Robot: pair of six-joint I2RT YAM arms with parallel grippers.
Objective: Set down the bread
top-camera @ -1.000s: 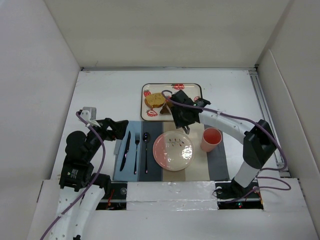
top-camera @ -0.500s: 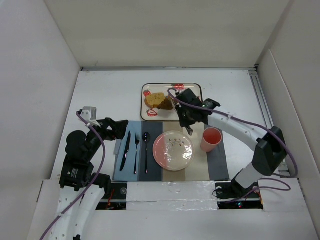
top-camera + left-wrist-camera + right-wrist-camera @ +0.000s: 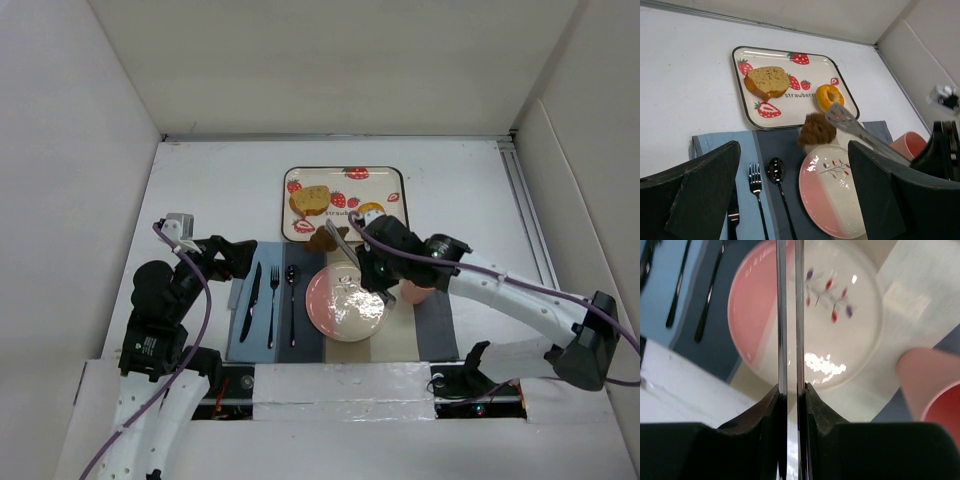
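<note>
My right gripper [image 3: 368,262] is shut on a pair of metal tongs [image 3: 341,241], whose blades run up the right wrist view [image 3: 789,315]. The tongs pinch the dark brown wedge [image 3: 322,239] in the air by the far edge of the pink-and-cream plate [image 3: 345,312], as the left wrist view [image 3: 816,130] shows. The tan loaf slice [image 3: 311,200] and the orange donut [image 3: 830,96] lie on the strawberry tray [image 3: 291,225]. My left gripper [image 3: 235,258] is open and empty at the placemat's left end.
A knife [image 3: 250,298], a fork [image 3: 273,305] and a spoon [image 3: 291,300] lie on the blue placemat left of the plate. A pink cup [image 3: 907,144] stands right of the plate, under my right arm. White walls enclose the table.
My right arm has swung from the tray toward the near side, carrying the brown wedge in the tongs off the tray to the plate's far edge. The left arm has not moved.
</note>
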